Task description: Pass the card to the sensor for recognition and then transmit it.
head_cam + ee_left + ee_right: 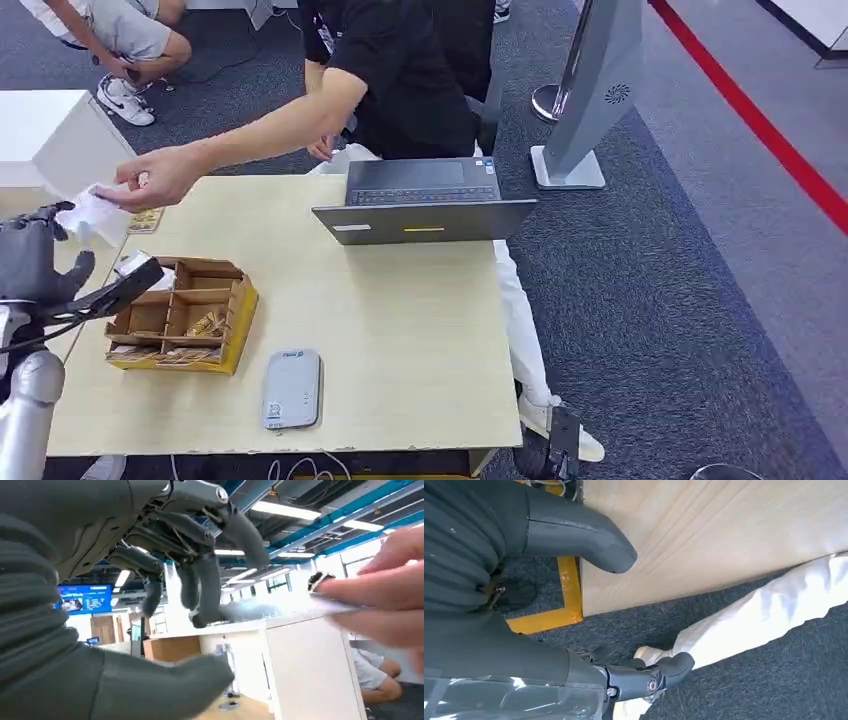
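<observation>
In the head view, the card (92,212) is held by a person's hand (160,178) just beside the left hand (35,262), above the table (400,310). The sensor (292,389) lies near the front edge.

In the left wrist view, the left hand's fingers (202,587) are spread, holding nothing. The card appears thin, light, stiff and slippery; an edge pinch is judged best.

In the right wrist view, the right hand (624,615) hangs spread and empty.

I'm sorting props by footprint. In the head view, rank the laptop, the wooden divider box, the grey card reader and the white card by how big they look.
1. laptop
2. wooden divider box
3. grey card reader, nearer the camera
4. white card, partly covered by the person's hand
</observation>
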You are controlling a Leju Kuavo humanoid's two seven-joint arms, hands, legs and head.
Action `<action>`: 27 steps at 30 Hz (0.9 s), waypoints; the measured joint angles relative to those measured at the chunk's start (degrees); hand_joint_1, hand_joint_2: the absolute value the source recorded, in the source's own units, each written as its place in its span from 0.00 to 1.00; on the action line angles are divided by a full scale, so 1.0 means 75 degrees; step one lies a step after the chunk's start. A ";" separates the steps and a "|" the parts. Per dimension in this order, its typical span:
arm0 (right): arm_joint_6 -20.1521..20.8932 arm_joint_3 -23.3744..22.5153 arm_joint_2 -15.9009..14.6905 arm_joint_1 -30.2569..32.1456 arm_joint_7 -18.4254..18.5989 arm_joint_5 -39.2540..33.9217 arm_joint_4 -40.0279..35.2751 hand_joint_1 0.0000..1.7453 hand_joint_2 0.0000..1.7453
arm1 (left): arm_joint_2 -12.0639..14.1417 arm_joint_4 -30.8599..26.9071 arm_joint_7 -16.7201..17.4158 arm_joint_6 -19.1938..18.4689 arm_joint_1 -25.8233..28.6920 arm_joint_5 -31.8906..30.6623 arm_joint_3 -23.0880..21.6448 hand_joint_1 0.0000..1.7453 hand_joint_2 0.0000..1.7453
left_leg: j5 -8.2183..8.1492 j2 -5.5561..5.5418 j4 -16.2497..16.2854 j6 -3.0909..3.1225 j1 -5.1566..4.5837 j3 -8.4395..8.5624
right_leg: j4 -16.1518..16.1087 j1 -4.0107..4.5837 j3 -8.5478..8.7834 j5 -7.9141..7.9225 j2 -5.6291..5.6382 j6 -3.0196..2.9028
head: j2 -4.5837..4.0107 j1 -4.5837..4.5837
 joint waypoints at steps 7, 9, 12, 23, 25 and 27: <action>-0.0006 -0.0003 -0.0003 0.0010 -0.0012 -0.0044 -0.0003 0.00 1.00 | -0.0023 -0.0593 -0.0294 0.0262 0.0442 0.0166 0.0000 0.00 1.00 | 0.0000 -0.0001 0.0000 -0.0001 0.0000 -0.0001 | 0.0001 0.0000 -0.0001 0.0000 -0.0002 -0.0001 | 0.0000 0.0003; -0.0012 -0.0009 -0.0003 0.0021 -0.0017 -0.0052 -0.0012 0.00 1.00 | -0.0041 -0.0930 -0.0446 0.0373 0.0648 0.0145 0.0000 0.00 1.00 | 0.0000 -0.0001 0.0000 0.0000 0.0000 -0.0001 | 0.0001 0.0000 -0.0002 0.0000 -0.0002 0.0000 | 0.0000 0.0003; -0.0015 -0.0026 -0.0003 0.0032 -0.0020 -0.0055 -0.0032 0.00 1.00 | -0.0096 -0.1459 -0.0504 0.0408 0.0942 0.0047 0.0000 0.00 1.00 | 0.0000 -0.0006 0.0000 0.0000 -0.0001 -0.0002 | 0.0000 -0.0001 -0.0002 -0.0002 -0.0007 0.0002 | 0.0000 0.0006; -0.0093 -0.0122 0.0000 0.0064 -0.0093 -0.0152 -0.0093 0.00 1.00 | -0.0306 -0.2836 -0.0982 0.0522 0.1916 -0.0616 -0.0557 0.00 1.00 | -0.0003 -0.0025 0.0000 -0.0001 -0.0012 -0.0008 | -0.0002 -0.0007 -0.0001 -0.0006 -0.0029 0.0008 | 0.0000 0.0003; -0.0102 -0.0157 0.0000 0.0075 -0.0114 -0.0134 -0.0128 0.00 1.00 | -0.0411 -0.3147 -0.0962 0.0606 0.2255 -0.0851 -0.0952 0.00 1.00 | -0.0006 -0.0034 0.0000 0.0004 -0.0018 -0.0015 | -0.0003 -0.0007 0.0000 -0.0012 -0.0036 0.0017 | 0.0000 0.0006; -0.0102 -0.0219 0.0009 0.0087 -0.0117 -0.0093 -0.0160 0.00 1.00 | -0.0507 -0.3366 -0.0842 0.0714 0.2579 -0.1041 -0.1327 0.00 1.00 | -0.0013 -0.0034 0.0001 0.0016 -0.0029 -0.0015 | -0.0004 -0.0014 -0.0001 -0.0015 -0.0037 0.0022 | 0.0000 0.0003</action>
